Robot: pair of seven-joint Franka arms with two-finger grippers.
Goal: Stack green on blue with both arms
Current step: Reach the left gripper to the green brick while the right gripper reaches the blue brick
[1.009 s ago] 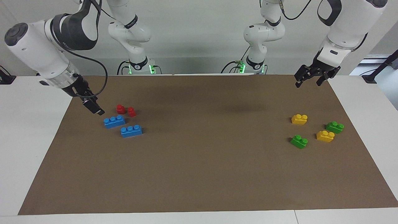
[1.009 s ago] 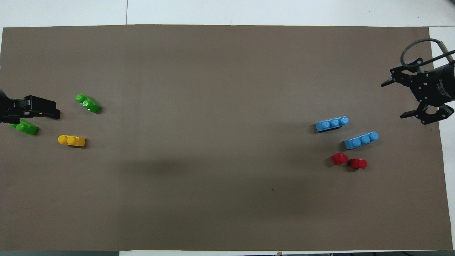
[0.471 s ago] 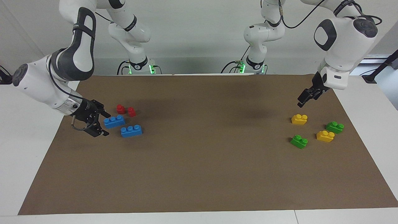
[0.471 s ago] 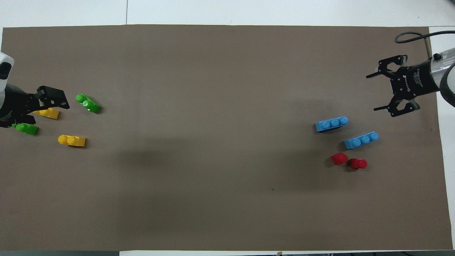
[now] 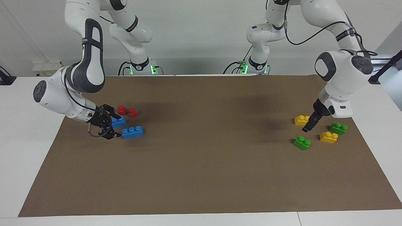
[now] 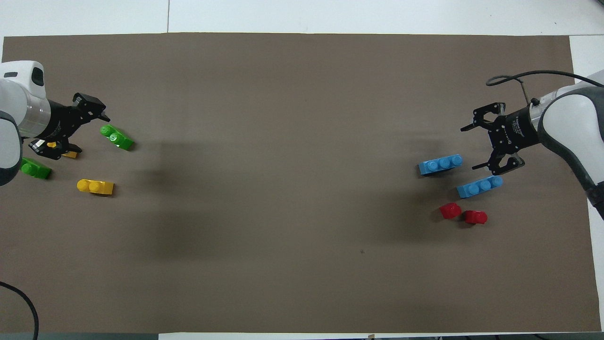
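Observation:
Two green bricks lie at the left arm's end of the mat, one (image 5: 302, 142) (image 6: 116, 137) farther from the robots than the other (image 5: 338, 128) (image 6: 35, 168). My left gripper (image 5: 308, 125) (image 6: 88, 132) is open and empty, high over the mat between them, beside the farther green brick. Two blue bricks lie at the right arm's end, one (image 5: 133, 132) (image 6: 440, 165) farther from the robots than the other (image 5: 121, 122) (image 6: 479, 186). My right gripper (image 5: 113, 126) (image 6: 471, 147) is open and empty, well above the outer end of the nearer blue brick, partly hiding it.
Two yellow bricks (image 5: 302, 120) (image 5: 328, 137) lie among the green ones; in the overhead view one (image 6: 95, 187) shows fully. Two small red pieces (image 5: 122, 110) (image 5: 133, 112) stand nearer to the robots than the blue bricks. A brown mat (image 5: 201, 175) covers the table.
Both arms came down from the mat's outer edges. The left gripper moved in over the green and yellow bricks; the right gripper dropped and slid in to the blue bricks. No brick moved.

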